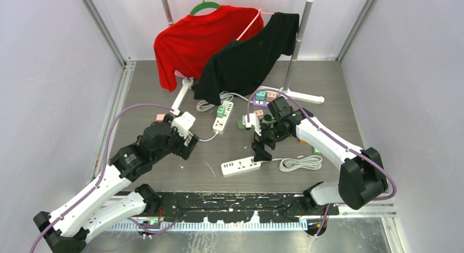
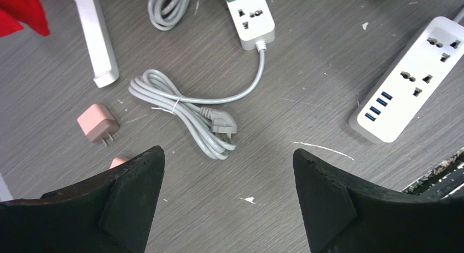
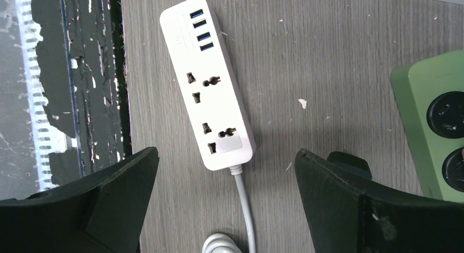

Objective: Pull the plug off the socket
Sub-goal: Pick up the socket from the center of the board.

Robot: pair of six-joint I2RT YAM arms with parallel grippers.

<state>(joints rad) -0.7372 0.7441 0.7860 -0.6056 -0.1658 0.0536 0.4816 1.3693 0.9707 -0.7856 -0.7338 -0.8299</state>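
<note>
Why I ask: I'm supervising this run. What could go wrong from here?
The right gripper hangs open over the near strip, whose sockets are empty: wrong target. The green plug sits in the far strip, which nothing pins, so pulling may drag it. The coiled cable under the open left gripper could snag.

2 white power strips on the desk (image 1: 328, 83): the front power strip (image 1: 239, 166) lies by the arm bases, its coiled cord (image 1: 300, 163) just right of it. The rear power strip (image 1: 222, 117) sits behind it, in front of the clothes rack (image 1: 298, 45). A plug adapter (image 2: 98, 123) lies left of the rear cord (image 2: 189, 113).
</note>
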